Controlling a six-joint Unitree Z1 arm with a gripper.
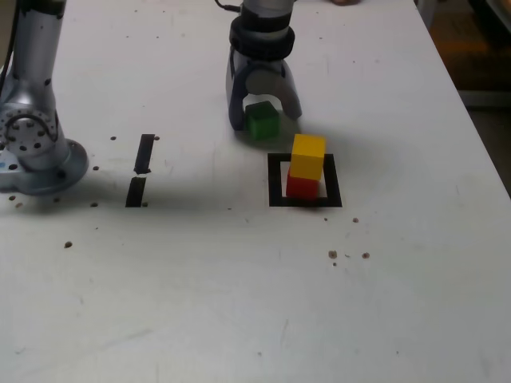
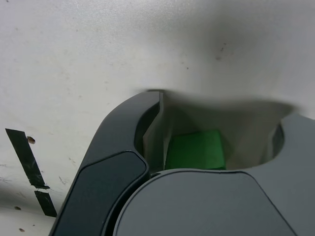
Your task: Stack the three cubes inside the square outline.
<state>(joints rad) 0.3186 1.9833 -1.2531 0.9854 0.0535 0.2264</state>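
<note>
A: Tape first, on the exterior view's left: two short black strips (image 1: pixel 140 169) on the white bench (image 1: pixel 239 303), near the arm's base (image 1: pixel 36 152). They aren't the target.

B: And further right?

A: The green cube (image 1: pixel 261 121) sits on the bench between the jaws of the gripper (image 1: pixel 263 118). Just right of it, the square outline (image 1: pixel 304 181) holds the red cube (image 1: pixel 302 187) with the yellow cube (image 1: pixel 307 155) on top.

B: So two of three are stacked?

A: Yes (green is the one left to lift and place).

B: Is it gripped?

A: The jaws stand partly open around it; whether they touch it, I can't tell.
</note>
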